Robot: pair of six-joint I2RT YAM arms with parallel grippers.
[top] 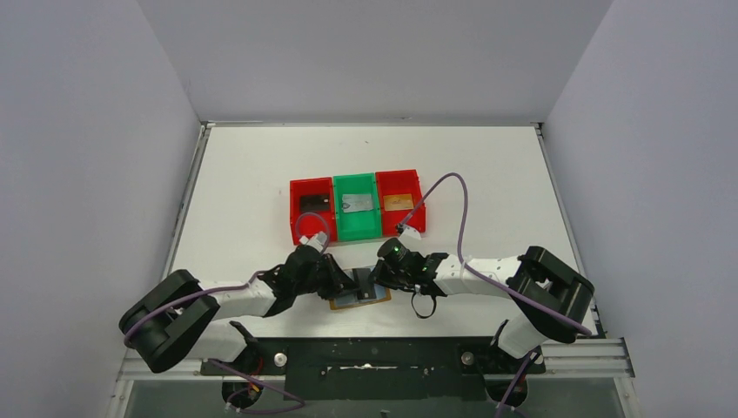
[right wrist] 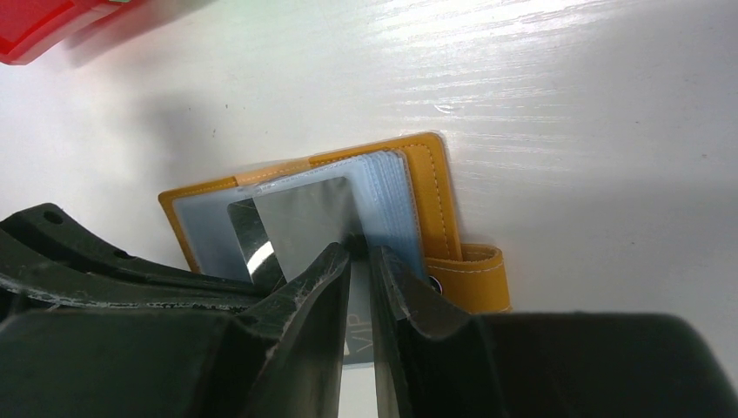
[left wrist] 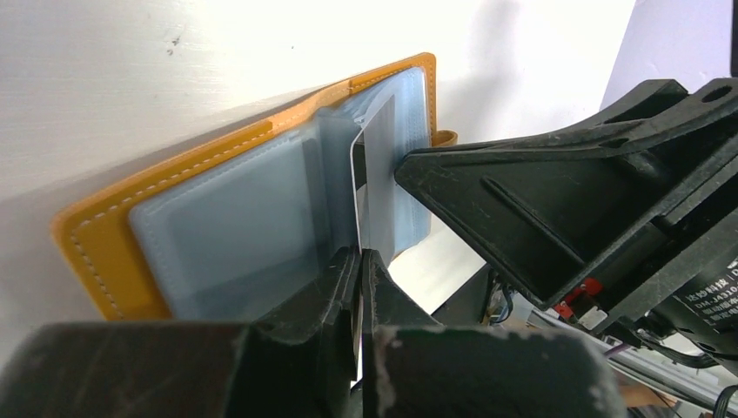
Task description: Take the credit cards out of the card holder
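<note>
Tan leather-like card holder (right wrist: 429,196) lies open on the white table (top: 261,157) near your arms' bases, with its pale blue-grey sleeves (left wrist: 226,226) fanned up. Your right gripper (right wrist: 359,248) has its jaws pinched tight on the sleeves beside a glossy grey card (right wrist: 300,213) standing out of a sleeve. Your left gripper (left wrist: 359,254) meets it from the other side, jaws closed to a slit on what looks like the same card's white edge. Farther back, well apart, three bins touch in a row: a red bin (top: 294,213) holding a black card (top: 313,203), a green bin (top: 357,228) holding a silver card (top: 357,205), and a second red bin (top: 387,222) holding an orange-brown card (top: 399,201).

L end effector (left wrist: 359,255) pinches grey card (left wrist: 379,170), upright over open card holder (left wrist: 87,237).
</note>
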